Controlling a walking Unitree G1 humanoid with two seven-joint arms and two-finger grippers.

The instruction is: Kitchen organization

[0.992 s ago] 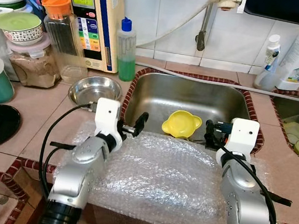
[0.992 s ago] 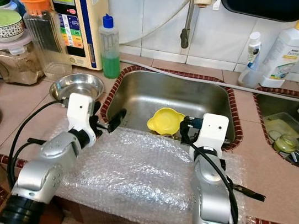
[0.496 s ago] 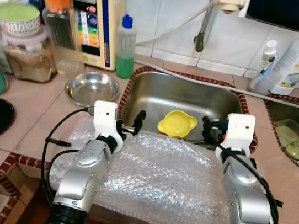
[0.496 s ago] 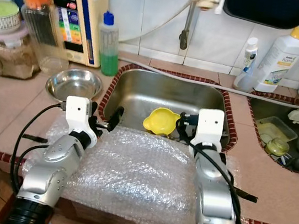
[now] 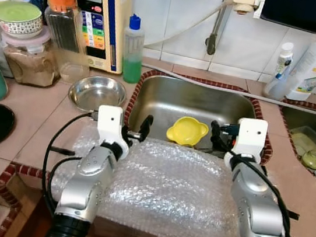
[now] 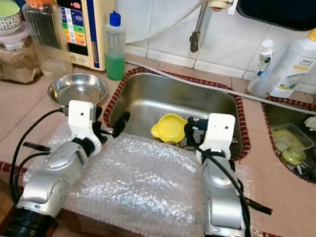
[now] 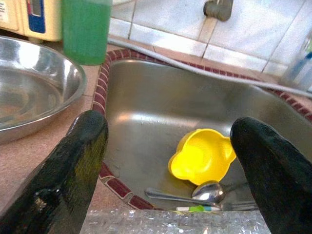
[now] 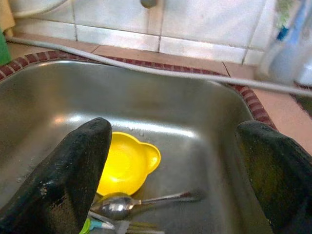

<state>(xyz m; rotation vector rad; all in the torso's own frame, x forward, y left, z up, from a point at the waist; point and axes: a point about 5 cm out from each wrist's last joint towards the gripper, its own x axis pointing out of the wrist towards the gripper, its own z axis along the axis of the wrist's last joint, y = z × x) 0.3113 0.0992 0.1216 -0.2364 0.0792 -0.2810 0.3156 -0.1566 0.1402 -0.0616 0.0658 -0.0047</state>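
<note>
A yellow bowl [image 5: 187, 130] lies in the sink [image 5: 166, 99]. The wrist views show a spoon [image 8: 127, 203] beside it, at six o'clock; from the head, bubble wrap [image 5: 166, 184] on the counter [image 5: 29, 112] hides the spoon. The left tool [image 5: 136, 133] and right tool [image 5: 219, 138] hang over the sink's near edge, fingers spread, holding nothing.
</note>
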